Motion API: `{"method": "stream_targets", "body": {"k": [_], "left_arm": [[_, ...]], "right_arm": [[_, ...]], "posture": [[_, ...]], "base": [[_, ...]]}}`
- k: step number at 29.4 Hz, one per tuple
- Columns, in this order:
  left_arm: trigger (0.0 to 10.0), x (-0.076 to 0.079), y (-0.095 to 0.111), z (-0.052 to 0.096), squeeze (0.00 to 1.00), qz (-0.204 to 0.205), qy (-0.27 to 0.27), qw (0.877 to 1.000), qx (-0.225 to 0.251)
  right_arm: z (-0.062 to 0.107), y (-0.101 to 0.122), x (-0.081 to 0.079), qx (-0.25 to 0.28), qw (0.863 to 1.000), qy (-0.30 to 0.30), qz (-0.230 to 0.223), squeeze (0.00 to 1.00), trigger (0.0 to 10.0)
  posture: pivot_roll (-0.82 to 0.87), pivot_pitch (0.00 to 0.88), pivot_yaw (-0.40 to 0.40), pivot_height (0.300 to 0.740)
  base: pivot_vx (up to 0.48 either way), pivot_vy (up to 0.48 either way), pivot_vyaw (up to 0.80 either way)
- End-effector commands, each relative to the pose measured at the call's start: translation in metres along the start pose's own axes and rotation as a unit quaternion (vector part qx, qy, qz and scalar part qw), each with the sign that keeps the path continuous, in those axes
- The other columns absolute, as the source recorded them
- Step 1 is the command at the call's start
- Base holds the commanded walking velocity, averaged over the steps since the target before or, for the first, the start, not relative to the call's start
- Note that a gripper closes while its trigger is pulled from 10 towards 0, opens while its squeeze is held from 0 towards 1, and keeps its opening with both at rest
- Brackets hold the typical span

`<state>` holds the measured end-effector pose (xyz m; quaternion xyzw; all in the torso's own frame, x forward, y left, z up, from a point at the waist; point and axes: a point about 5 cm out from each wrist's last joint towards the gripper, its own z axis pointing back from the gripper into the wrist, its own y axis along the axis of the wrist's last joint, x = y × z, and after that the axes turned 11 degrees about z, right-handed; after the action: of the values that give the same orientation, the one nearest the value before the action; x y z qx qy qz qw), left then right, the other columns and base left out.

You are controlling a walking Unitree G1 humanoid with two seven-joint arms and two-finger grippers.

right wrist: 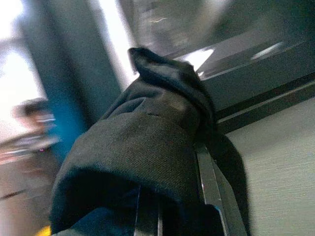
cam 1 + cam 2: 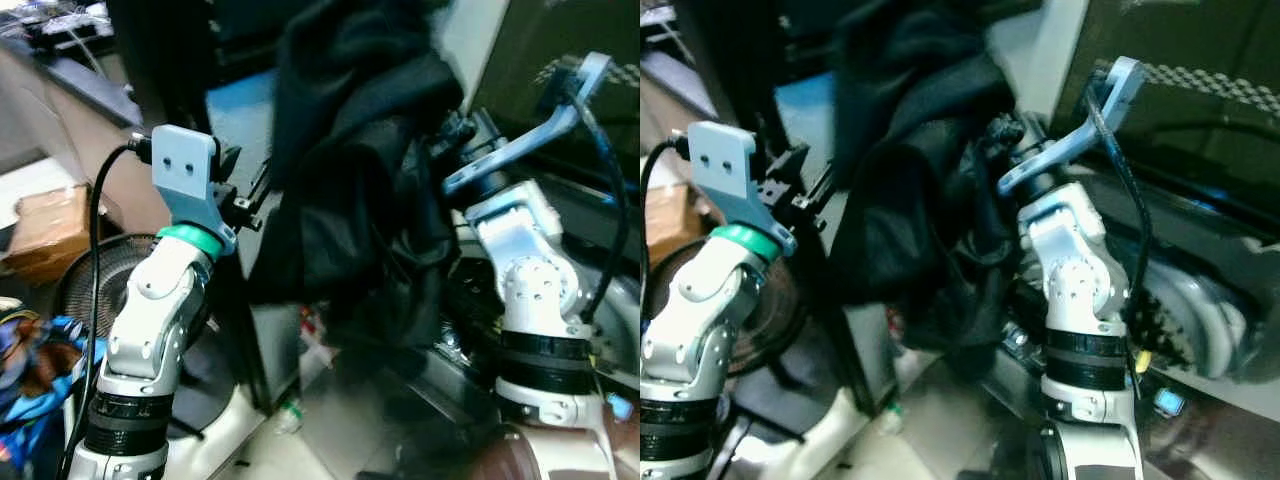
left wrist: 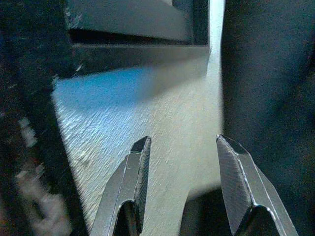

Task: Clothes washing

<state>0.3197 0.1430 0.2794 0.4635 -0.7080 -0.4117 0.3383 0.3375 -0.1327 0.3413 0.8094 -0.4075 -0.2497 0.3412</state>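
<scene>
One dark garment (image 2: pixel 350 200) hangs clenched in the right claw (image 1: pixel 179 196), draping below it; the left claw (image 3: pixel 184 167), beside it, gapes unladen. Lift high so cloth clears the washer (image 2: pixel 1200 300).

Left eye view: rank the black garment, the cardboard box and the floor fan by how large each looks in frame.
1. black garment, draped over the right gripper.
2. floor fan, partly hidden behind the left arm.
3. cardboard box, cut by the frame edge.
Apparent size only; distances differ.
</scene>
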Motion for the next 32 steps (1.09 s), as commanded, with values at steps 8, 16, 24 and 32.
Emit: {"method": "stream_targets", "body": {"k": [8,16,24,32], "left_arm": [[10.0,-0.018,0.008,0.004,0.0,-0.02,0.058,0.998,0.016],[10.0,-0.029,0.013,0.007,0.0,-0.029,0.086,0.996,0.021],[10.0,-0.03,0.01,0.007,0.0,-0.027,0.092,0.995,0.009],[10.0,-0.028,0.008,0.007,0.0,-0.029,0.083,0.996,0.005]], "right_arm": [[-0.006,0.004,0.004,-0.001,0.993,-0.065,0.103,0.0,10.0],[-0.006,-0.001,0.004,-0.013,0.987,-0.083,0.138,0.0,10.0],[-0.002,-0.004,0.01,-0.021,0.98,-0.103,0.167,0.0,10.0],[0.0,-0.005,0.013,-0.025,0.977,-0.115,0.175,0.0,10.0]], "posture": [[0.14,0.029,0.07,0.74],[0.15,0.034,0.052,0.74],[0.15,0.034,0.052,0.74],[0.14,0.027,0.059,0.74]], "base": [[0.0,0.0,-0.8],[0.0,0.0,-0.8],[0.0,0.0,-0.8],[0.0,0.0,-0.8]]}}
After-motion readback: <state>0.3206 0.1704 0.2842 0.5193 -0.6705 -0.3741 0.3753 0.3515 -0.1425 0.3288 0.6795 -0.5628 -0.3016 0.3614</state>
